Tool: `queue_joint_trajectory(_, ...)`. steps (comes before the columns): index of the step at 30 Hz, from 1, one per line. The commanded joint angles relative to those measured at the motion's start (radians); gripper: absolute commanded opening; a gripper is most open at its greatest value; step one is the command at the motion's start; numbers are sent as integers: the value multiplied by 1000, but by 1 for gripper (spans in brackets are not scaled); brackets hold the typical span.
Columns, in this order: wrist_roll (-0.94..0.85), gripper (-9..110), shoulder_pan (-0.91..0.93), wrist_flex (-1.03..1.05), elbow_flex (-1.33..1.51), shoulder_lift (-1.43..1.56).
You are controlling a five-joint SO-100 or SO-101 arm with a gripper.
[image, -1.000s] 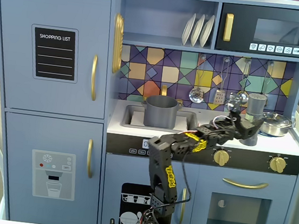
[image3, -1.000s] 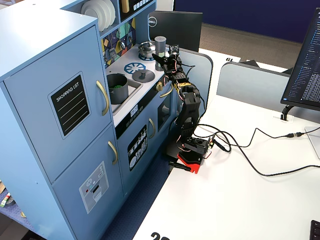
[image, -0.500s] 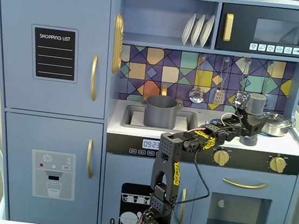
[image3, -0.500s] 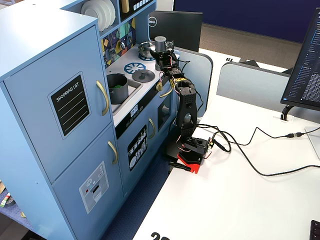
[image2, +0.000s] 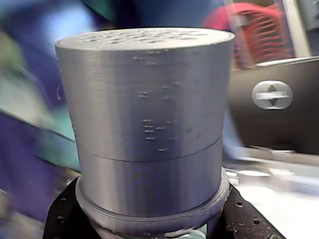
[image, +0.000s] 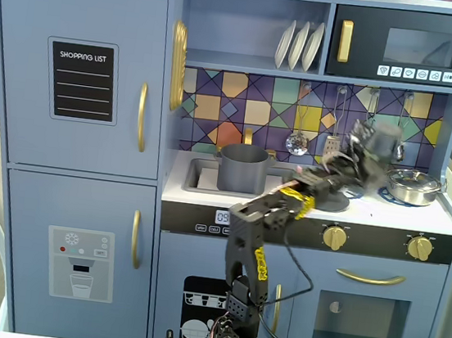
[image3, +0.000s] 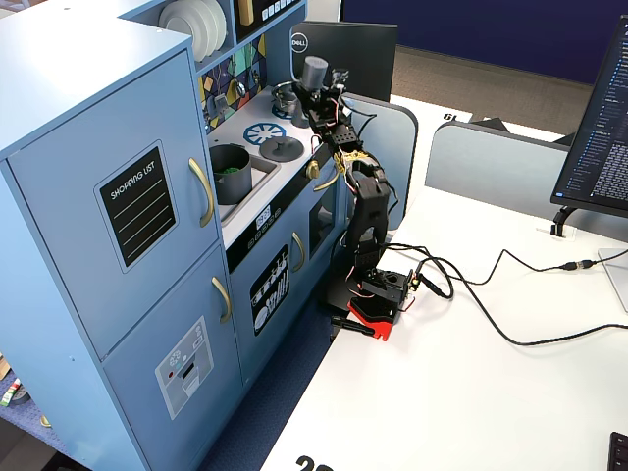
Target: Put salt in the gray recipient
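Note:
The salt shaker [image: 383,143] is a light gray cylinder with a cap of the same color. It is held in the air above the right side of the toy stove and is blurred by motion. My gripper [image: 357,159] is shut on its lower part. In the wrist view the shaker's cap [image2: 149,99] fills the frame, and the black jaws hug its base at the bottom edge. In a fixed view the shaker [image3: 314,73] stands upright in my gripper [image3: 320,96]. The gray pot [image: 244,169] sits in the sink, to the left of the gripper, and shows something green inside [image3: 231,172].
A flat gray lid with a knob [image: 333,203] lies on the stove below the gripper. A shiny steel pan [image: 412,186] sits at the right. Utensils [image: 298,141] hang on the back wall. A microwave [image: 406,47] and a plate shelf are overhead.

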Motion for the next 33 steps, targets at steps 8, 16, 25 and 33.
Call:
queue_joint_trajectory(8, 922, 0, -339, 350, -40, 411)
queue_joint_trajectory(16, 1471, 0, -617, 541, -120, 353)
queue_joint_trajectory(25, 1827, 0, -845, 612, -245, 195)
queue_joint_trajectory(33, 1960, 0, -922, 499, -287, 173)
